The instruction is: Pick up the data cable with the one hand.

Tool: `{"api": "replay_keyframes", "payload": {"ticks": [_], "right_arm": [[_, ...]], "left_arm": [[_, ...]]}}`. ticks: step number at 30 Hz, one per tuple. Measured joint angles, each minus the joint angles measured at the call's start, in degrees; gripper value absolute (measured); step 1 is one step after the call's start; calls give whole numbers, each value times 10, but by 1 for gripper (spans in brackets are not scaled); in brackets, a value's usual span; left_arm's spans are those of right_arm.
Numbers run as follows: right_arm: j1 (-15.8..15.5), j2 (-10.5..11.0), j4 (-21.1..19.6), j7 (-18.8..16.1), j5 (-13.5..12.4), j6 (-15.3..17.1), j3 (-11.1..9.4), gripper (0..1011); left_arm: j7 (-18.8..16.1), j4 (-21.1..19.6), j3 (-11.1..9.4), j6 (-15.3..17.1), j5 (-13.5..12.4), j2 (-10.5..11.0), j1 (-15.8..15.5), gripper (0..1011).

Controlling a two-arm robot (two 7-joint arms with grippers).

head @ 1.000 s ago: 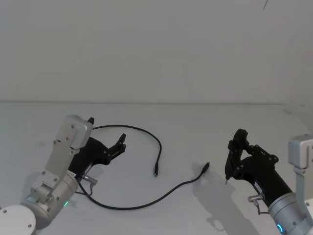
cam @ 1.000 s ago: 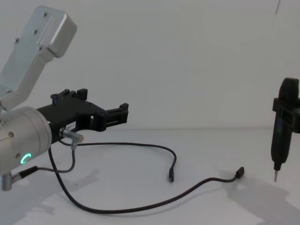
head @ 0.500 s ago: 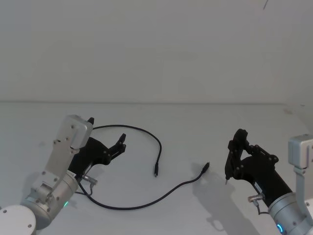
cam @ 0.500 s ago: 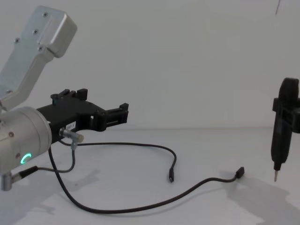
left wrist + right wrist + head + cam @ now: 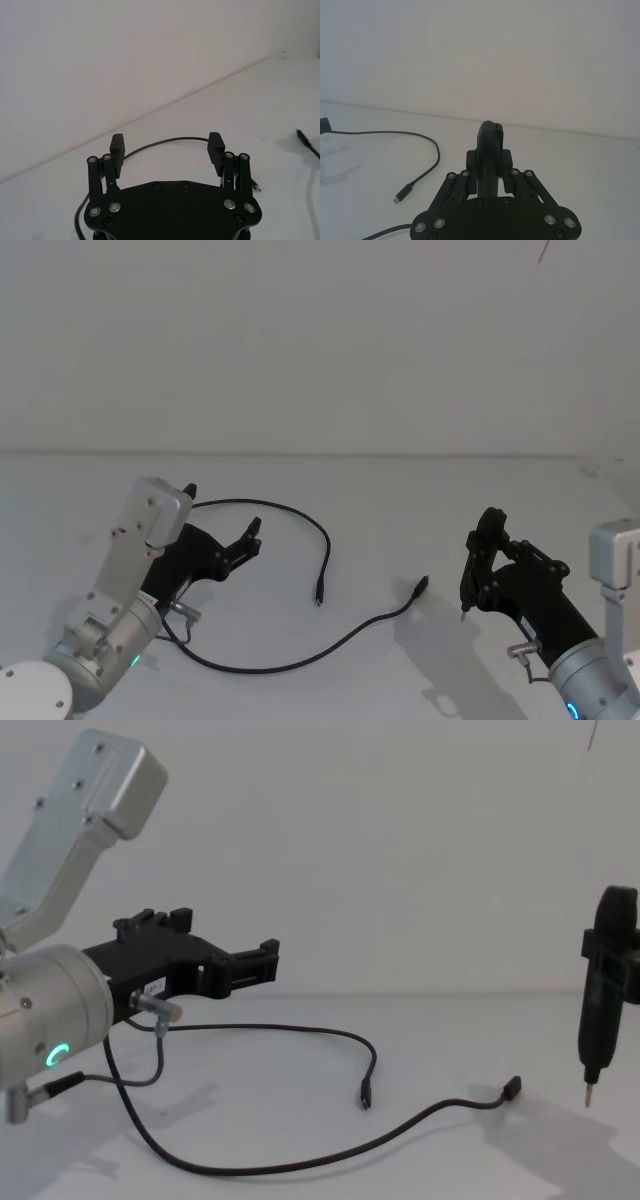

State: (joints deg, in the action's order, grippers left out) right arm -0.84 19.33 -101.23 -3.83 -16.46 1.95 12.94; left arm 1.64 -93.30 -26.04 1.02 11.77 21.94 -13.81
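The data cable [image 5: 327, 540] lies in a loose loop on the white table, with one plug [image 5: 318, 596] near the middle and the other [image 5: 422, 584] further right. In the chest view the data cable [image 5: 372, 1060] lies flat. My left gripper [image 5: 221, 507], the one hand, hovers open above the loop's left part. In the left wrist view the data cable [image 5: 150, 146] arcs past the open left gripper [image 5: 166, 142]. My right gripper [image 5: 487, 532] is held at the right, shut on a slim black stick tool [image 5: 597, 1020] with its pale tip pointing down.
A short grey wire with a silver plug [image 5: 158, 1017] hangs from my left wrist just above the cable. The white table [image 5: 400, 500] runs back to a plain white wall. The tool's tip [image 5: 463, 612] hangs close to the cable's right plug.
My left gripper has barely moved over the cable's loop. The cable and the right arm have not moved.
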Motion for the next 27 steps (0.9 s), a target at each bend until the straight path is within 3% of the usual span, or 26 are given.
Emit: {"api": "replay_keyframes", "payload": {"ticks": [15, 27], "right_arm": [[0, 0, 0, 0, 0, 0, 0, 279], [0, 0, 0, 0, 0, 0, 0, 279]], "left_arm": [[82, -20, -4, 38, 45, 16, -10, 1001], [173, -28, -16, 116, 100, 29, -34, 1001]]}}
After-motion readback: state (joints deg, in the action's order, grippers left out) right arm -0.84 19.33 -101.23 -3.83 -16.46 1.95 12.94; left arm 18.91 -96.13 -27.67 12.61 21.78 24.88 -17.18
